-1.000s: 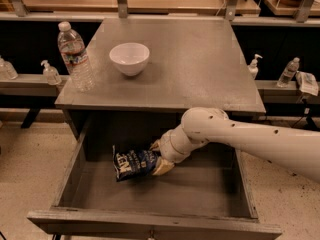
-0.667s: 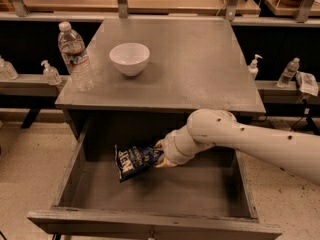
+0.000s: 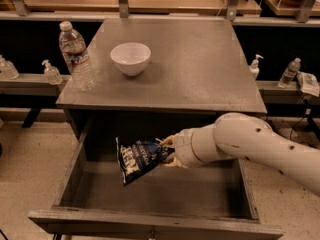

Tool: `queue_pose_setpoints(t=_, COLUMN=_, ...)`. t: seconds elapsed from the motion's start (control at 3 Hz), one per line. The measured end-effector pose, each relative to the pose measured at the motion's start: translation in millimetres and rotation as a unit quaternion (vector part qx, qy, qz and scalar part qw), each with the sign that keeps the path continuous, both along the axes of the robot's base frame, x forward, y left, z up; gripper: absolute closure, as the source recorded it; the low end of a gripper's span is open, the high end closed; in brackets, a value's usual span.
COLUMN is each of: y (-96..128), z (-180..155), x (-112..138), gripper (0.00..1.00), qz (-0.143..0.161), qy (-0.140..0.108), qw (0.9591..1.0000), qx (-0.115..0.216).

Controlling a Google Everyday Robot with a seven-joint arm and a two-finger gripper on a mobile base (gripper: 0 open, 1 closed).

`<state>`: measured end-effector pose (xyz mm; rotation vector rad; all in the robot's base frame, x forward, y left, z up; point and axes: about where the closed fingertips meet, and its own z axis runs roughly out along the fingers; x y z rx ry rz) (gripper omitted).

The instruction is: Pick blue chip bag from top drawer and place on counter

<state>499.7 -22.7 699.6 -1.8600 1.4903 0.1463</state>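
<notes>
On the grey desk (image 3: 200, 69), worn at its edges, a white bowl (image 3: 130, 58) stands left of centre and a water bottle (image 3: 76, 55) at the far left; pale floor lies around. Below, over the open drawer (image 3: 150, 225), the claw (image 3: 169, 152) pinches the right edge of the blue chip bag (image 3: 139, 160). The bag's long axis slants, its lower corner pointing near-left.

Dark blue chip bag (image 3: 137, 159), white lettering, pinched in cream gripper (image 3: 167, 152) over grey top drawer (image 3: 150, 222); grey counter (image 3: 200, 69), white bowl (image 3: 130, 58).
</notes>
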Motion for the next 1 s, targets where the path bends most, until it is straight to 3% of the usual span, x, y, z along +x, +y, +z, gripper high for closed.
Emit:
queue_pose_setpoints(t=0.33, y=-27.0, z=27.2, x=-16.0, gripper=1.00, qz=0.005, qy=-0.050, qw=0.9987, qx=0.010)
queue_pose_setpoints(t=0.67, y=-27.0, z=27.2, x=-16.0, gripper=1.00, qz=0.005, qy=-0.050, qw=0.9987, qx=0.010)
queue_pose_setpoints(t=1.0, y=-34.9, z=38.5, x=-14.4, gripper=1.00, qz=-0.014, qy=-0.044, qw=0.9989, qx=0.008)
